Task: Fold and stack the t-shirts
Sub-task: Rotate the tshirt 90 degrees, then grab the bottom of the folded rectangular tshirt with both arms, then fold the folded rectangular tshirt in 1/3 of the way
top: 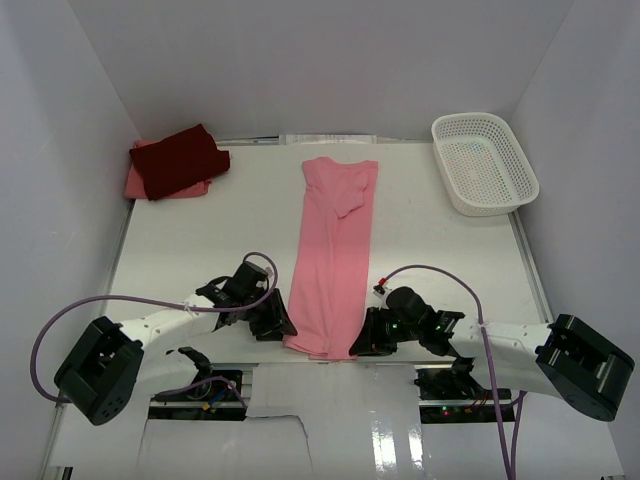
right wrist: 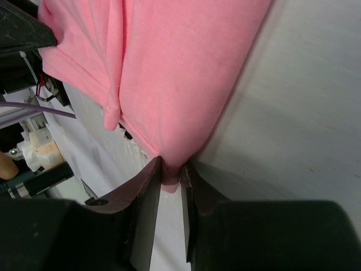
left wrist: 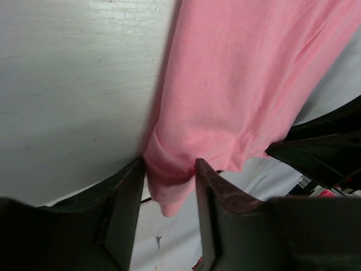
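The light pink t-shirt [top: 335,250] lies on the white table as a long narrow strip, sleeves folded in, its hem at the near edge. My left gripper [top: 275,322] is closing on the hem's left corner; in the left wrist view [left wrist: 169,169] bunched pink cloth [left wrist: 237,84] fills the gap between the fingers. My right gripper [top: 365,338] is closing on the hem's right corner; in the right wrist view [right wrist: 171,169] the pink cloth [right wrist: 180,73] is between the fingers. The dark maroon t-shirt [top: 180,158] lies folded on the salmon pink one [top: 135,183] at the back left.
A white plastic mesh basket [top: 490,205] stands at the back right corner. White walls close in the table on three sides. The arm bases and purple cables sit along the near edge.
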You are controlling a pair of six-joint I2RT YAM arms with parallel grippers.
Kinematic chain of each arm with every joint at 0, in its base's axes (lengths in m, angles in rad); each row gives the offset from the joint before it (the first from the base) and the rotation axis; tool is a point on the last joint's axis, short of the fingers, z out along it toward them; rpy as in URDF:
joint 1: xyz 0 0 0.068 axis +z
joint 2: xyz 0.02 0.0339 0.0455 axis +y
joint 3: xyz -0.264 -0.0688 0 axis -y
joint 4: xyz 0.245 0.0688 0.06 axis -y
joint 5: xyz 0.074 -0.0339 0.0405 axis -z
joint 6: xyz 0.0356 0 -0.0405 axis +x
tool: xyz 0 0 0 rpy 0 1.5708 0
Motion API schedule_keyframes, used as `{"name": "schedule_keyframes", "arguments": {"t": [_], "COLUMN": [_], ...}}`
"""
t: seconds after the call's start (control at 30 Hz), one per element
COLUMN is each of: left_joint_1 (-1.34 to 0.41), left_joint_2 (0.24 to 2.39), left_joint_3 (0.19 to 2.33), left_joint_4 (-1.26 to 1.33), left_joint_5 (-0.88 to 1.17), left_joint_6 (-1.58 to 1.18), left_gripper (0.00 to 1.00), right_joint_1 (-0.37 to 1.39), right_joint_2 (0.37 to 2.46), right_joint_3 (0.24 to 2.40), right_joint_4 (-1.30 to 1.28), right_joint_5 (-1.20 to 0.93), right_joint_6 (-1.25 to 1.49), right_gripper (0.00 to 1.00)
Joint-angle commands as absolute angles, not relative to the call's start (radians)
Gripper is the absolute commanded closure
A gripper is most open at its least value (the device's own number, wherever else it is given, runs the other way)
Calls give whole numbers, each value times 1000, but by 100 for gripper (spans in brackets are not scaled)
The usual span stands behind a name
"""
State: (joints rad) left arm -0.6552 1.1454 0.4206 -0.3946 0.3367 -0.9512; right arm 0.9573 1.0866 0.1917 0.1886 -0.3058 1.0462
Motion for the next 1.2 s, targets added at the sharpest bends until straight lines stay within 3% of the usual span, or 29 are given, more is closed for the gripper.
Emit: {"name": "schedule_keyframes", "arguments": {"t": [0.0,0.1,0.13,0.23,0.57,0.83,1.17], "left_joint_1": [-653,-653,-652,-653,-652,-580,-473], "left_joint_2": [1187,1212,1213,1213,1255,1433,1693], "left_joint_3": [380,379,379,388,638,860,1251], "left_joint_4": [-388,-367,-365,-364,-520,-509,-551], "left_joint_5": [304,313,314,337,347,302,201], "left_joint_6": [-927,-922,-920,-913,-884,-802,-689], "left_gripper": [52,66,77,88,92,93,93], "right_joint_1": [965,966,965,965,919,680,531], "right_joint_2": [1086,1077,1074,1057,1048,1091,1356], "right_joint_3": [201,210,213,235,414,531,788], "right_joint_4": [154,137,126,80,-90,-144,-160], "right_joint_5": [-265,-259,-259,-253,-261,-305,-348], "right_joint_6": [1039,1034,1032,1023,879,709,532], "right_gripper": [74,88,92,92,92,92,92]}}
